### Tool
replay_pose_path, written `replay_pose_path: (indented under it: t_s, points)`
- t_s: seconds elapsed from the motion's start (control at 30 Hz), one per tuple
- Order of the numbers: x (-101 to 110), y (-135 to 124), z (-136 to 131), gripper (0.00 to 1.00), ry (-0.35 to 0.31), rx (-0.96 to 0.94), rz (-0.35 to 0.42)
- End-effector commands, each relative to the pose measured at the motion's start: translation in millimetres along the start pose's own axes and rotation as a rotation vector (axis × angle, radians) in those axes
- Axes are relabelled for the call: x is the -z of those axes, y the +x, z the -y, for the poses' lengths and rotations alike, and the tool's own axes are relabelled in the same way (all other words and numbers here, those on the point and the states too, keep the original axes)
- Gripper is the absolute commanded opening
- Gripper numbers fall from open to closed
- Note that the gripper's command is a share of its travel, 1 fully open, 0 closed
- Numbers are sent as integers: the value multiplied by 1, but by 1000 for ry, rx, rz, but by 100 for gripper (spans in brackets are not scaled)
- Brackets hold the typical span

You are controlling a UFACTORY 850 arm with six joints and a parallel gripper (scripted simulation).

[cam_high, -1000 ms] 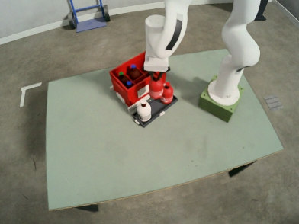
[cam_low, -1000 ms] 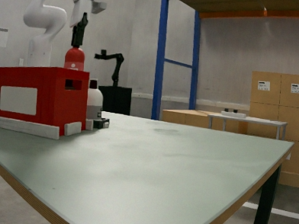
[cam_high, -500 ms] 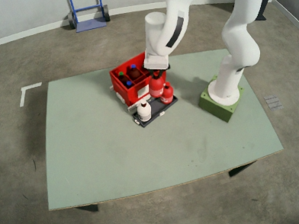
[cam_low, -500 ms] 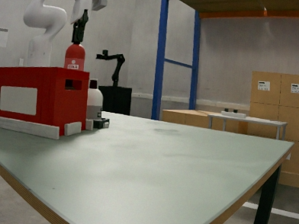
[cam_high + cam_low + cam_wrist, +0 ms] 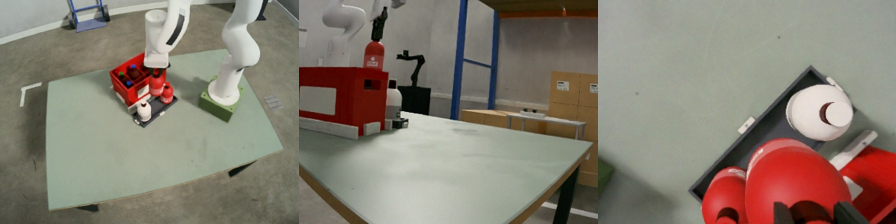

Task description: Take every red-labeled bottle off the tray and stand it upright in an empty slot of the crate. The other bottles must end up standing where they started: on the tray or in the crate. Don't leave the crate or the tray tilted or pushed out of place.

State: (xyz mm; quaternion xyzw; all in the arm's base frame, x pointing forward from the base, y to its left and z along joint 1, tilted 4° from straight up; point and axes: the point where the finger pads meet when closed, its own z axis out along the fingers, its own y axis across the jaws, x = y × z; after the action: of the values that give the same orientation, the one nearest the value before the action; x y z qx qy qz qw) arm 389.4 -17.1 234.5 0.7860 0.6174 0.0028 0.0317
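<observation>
My gripper is shut on the neck of a red-labeled bottle, upright and raised above the tray, its lower part above the crate's rim in the exterior view. A second red-labeled bottle stands at one end of the dark tray. A white bottle stands at its other end. The red crate holds a green-capped bottle and two blue-capped bottles. The arm hides some slots.
White brackets sit around the crate and the tray. The green base block of the arm stands right of the tray in the top view. The crate lies close beside the tray.
</observation>
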Motion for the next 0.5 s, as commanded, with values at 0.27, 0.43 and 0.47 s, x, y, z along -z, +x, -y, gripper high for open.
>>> replay_pose_path:
  t_s: [0.27, 0.43, 0.47]
  points:
    - [7, 0, -1, 0, -2, 0, 0]
    - [10, 0, -1, 0, -2, 0, 0]
    - [10, 0, -1, 0, -2, 0, 0]
